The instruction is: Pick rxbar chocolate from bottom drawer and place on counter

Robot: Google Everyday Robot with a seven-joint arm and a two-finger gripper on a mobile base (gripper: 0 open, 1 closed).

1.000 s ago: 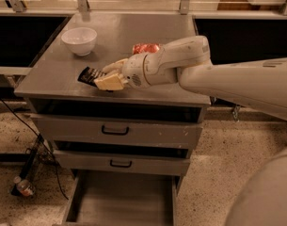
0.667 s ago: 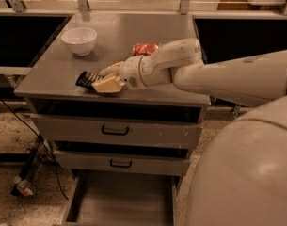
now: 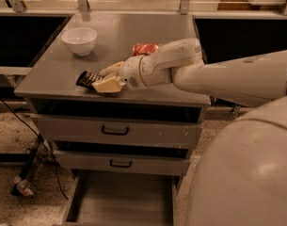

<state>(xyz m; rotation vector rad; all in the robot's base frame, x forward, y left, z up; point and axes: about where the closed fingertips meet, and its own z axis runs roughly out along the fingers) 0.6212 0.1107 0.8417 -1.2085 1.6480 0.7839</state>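
Rxbar chocolate (image 3: 88, 79) unmoved on counter (image 3: 53, 74); tool (image 3: 101, 77) now opening at its end.

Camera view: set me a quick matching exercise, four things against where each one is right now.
Things:
1. rxbar chocolate
2. bowl
3. red-orange packet
4. bottom drawer

Places:
A. pulled open, below the two other drawers
B. back left of the counter
C. at the counter's front, by the gripper
D. mid-counter, just behind the arm

Pairs: 1-C, 2-B, 3-D, 4-A
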